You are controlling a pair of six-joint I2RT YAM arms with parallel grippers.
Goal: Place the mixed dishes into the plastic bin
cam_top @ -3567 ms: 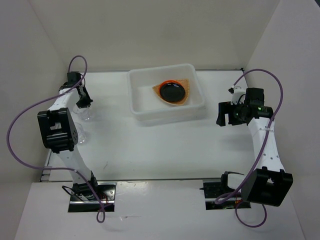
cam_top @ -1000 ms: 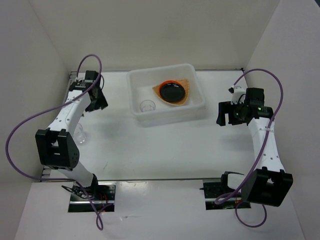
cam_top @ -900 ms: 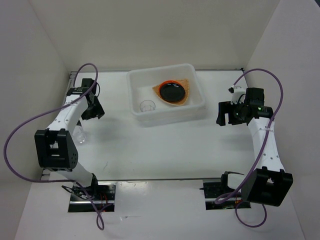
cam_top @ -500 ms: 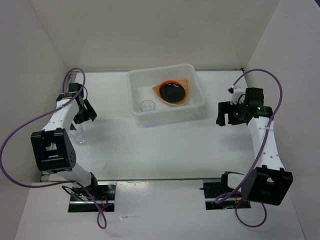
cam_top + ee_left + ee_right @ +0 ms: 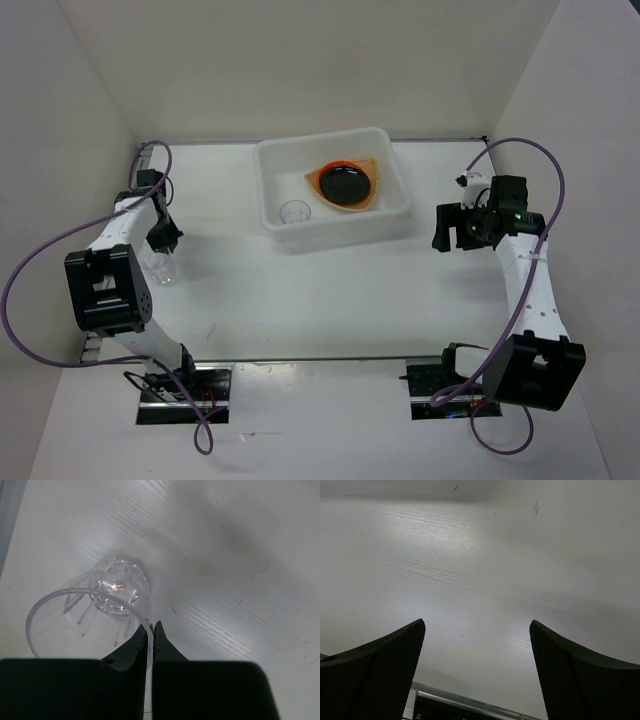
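Observation:
The plastic bin stands at the back centre of the table. Inside it lie a tan woven tray, an orange plate on the tray, a black plate on top, and one clear cup in the front left corner. A second clear cup stands upright at the table's left edge. My left gripper is shut on this cup's rim, one finger inside and one outside. My right gripper hovers open and empty at the right.
White walls enclose the table at the left, back and right. The table's left edge runs close beside the held cup. A metal rail shows at the bottom of the right wrist view.
My left arm swung away from the bin to the left, came down over the cup at the left edge, and its jaws closed on the rim. The right arm stayed still.

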